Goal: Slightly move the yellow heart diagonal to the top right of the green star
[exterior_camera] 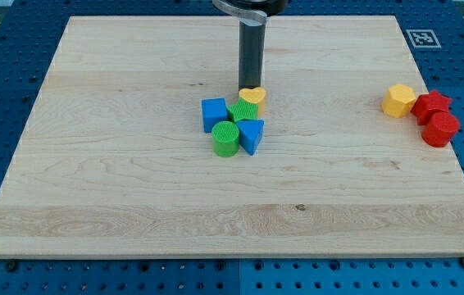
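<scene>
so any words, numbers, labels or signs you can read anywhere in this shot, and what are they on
No words, numbers or brand names can be read anywhere.
The only sign is a black-and-white square marker on the blue table surface beside the wooden board, in the corner at the view's top right; it is a pattern, not text, and too small to decode.
The blocks carry no print, including the yellow heart by my tip and the green star.
</scene>
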`<action>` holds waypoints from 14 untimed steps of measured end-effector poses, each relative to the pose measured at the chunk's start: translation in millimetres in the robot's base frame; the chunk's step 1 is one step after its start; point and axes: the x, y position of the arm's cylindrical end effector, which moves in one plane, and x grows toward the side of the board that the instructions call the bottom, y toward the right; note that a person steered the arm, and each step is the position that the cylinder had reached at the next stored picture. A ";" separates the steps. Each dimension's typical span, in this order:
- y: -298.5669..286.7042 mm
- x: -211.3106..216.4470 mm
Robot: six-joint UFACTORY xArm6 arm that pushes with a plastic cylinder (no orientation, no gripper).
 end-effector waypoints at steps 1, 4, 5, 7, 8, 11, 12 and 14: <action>15.8 -13.4; 64.9 9.1; 48.9 17.3; 8.7 54.2; -9.4 74.8; -56.1 112.8; -59.4 113.1; -41.0 79.3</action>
